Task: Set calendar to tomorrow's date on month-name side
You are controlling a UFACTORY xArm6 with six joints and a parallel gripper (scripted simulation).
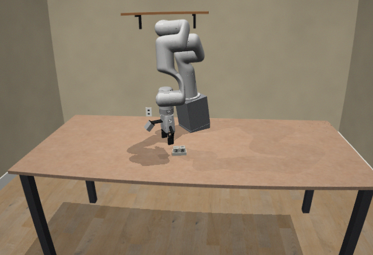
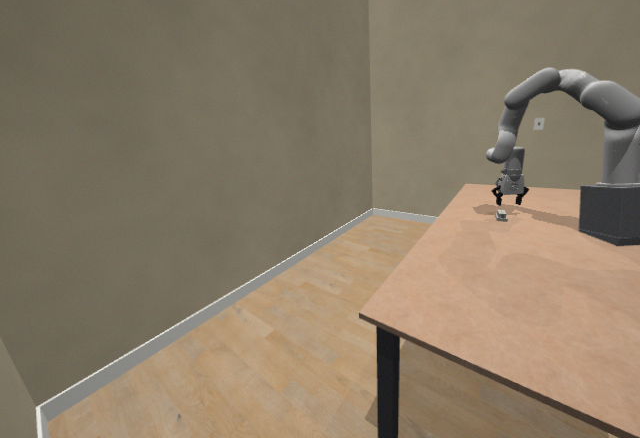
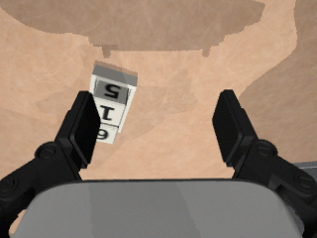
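The calendar tray [image 1: 179, 153] [image 2: 501, 219] [image 3: 115, 72] stands flat on the table. Two white cubes sit in it side by side. From the front, the left cube [image 1: 176, 150] shows an upright 2 and the right cube [image 1: 182, 149] an upright 8. In the wrist view one cube [image 3: 108, 112] has a 1 on top and a shaded 5 on its side; the other cube's top shows a 6 or 9, partly hidden by the left finger. The month name is not readable. My gripper [image 1: 167, 138] [image 2: 508, 201] [image 3: 156, 105] is open and empty, above the table and behind the tray, offset to one side.
The wooden table [image 1: 256, 162] [image 2: 516, 288] carries the arm's dark grey base block [image 1: 194, 113] [image 2: 610, 213] behind the tray. A wall shelf [image 1: 164, 13] hangs high behind the arm. The arm's shadow falls around the tray.
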